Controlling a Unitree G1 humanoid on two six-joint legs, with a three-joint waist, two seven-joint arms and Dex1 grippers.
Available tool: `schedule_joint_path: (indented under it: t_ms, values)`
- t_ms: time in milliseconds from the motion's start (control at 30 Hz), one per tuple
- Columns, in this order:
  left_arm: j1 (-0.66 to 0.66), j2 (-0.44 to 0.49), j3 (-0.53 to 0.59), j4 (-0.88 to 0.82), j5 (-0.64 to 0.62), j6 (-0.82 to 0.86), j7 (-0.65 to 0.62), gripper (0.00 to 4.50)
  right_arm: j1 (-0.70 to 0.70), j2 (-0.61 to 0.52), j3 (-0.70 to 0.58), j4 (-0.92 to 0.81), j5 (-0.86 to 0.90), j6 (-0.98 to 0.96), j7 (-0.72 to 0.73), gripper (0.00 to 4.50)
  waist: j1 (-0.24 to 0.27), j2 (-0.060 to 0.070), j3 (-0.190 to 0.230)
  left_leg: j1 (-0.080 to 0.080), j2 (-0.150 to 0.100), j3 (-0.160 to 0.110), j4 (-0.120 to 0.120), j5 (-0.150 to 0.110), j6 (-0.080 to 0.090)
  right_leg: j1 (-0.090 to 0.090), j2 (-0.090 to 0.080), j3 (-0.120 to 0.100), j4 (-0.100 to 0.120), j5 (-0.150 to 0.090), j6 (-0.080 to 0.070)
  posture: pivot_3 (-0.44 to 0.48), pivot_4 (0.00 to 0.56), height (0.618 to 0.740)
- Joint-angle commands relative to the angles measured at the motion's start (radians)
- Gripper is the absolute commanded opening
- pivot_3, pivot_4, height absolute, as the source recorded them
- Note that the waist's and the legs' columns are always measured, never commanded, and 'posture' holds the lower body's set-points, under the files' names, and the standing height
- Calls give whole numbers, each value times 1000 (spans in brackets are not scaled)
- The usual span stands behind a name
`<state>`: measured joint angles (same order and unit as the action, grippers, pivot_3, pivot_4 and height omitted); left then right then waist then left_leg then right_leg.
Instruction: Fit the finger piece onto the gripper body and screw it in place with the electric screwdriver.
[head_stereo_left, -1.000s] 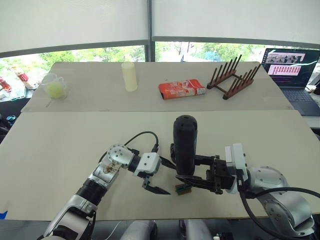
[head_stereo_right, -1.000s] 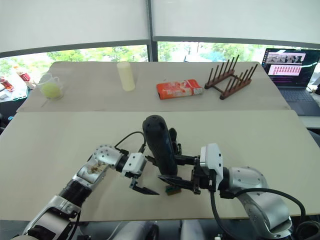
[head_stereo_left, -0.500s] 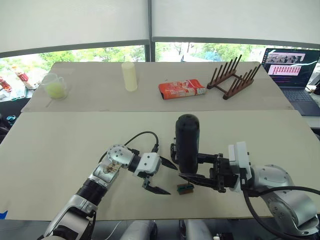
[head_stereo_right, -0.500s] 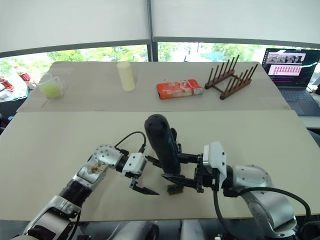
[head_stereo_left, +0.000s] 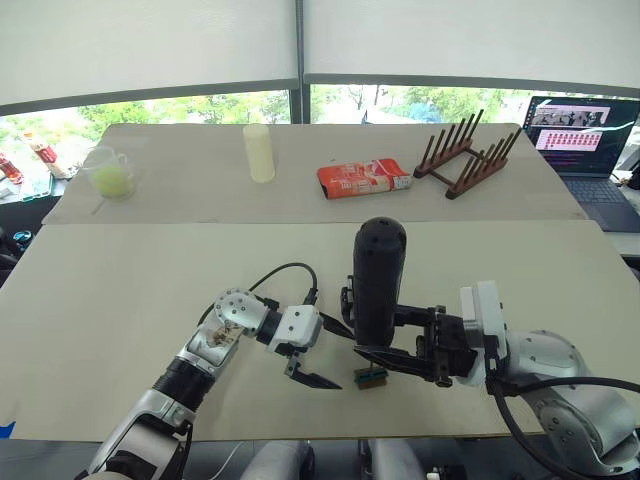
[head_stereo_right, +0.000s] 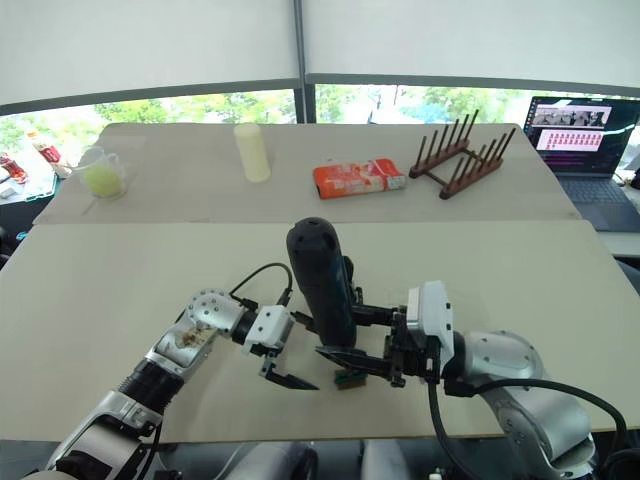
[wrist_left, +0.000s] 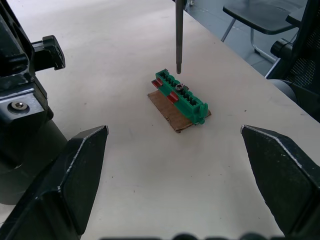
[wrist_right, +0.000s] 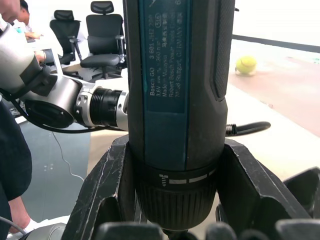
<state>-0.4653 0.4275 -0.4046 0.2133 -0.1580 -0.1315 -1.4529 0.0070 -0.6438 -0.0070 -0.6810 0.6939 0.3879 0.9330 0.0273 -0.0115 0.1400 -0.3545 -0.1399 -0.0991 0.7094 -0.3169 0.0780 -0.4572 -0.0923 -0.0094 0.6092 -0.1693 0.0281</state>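
Observation:
My right gripper (head_stereo_left: 372, 336) is shut on the electric screwdriver (head_stereo_left: 378, 280), a thick black cylinder held upright over the near table. Its thin metal bit (wrist_left: 178, 35) hangs just above a small green-and-black block (wrist_left: 181, 96) lying on a scrap of card. My left gripper (head_stereo_left: 335, 354) is open beside that block, its fingers (wrist_left: 75, 175) spread to either side of it. The gripper body (wrist_left: 20, 75), a black blocky assembly, stands close to the right of the screwdriver and is plainly visible in the eye views. The finger piece is visible.
On the far table stand a pale yellow cylinder (head_stereo_left: 259, 152), a clear cup with yellow contents (head_stereo_left: 110, 172), a red packet (head_stereo_left: 364, 178) and a wooden rack (head_stereo_left: 468, 158). A laptop (head_stereo_left: 585, 135) sits at the far right. A black cable (head_stereo_left: 285, 270) loops from the left wrist.
The right gripper has lifted the screwdriver slightly. The left arm and the green block have stayed put.

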Motion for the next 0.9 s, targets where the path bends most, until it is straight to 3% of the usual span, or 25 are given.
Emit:
schedule_joint_path:
  t_ms: [33, 900]
  values:
    - [-6, 1, 3, -25, -13, -8, -2, 4500, -14, 9, -4, -21, 10, -24, -1, 1897, 0, 0, 0, 0, 0, 0, 0, 0, 0, 0, 0, 0, 0, 0, 0, 0, 150, 740]
    - [-11, 0, 5, -15, -12, -13, -3, 4500, -1, 5, 6, -19, -2, -25, 0, 1897, 0, 0, 0, 0, 0, 0, 0, 0, 0, 0, 0, 0, 0, 0, 0, 0, 150, 740]
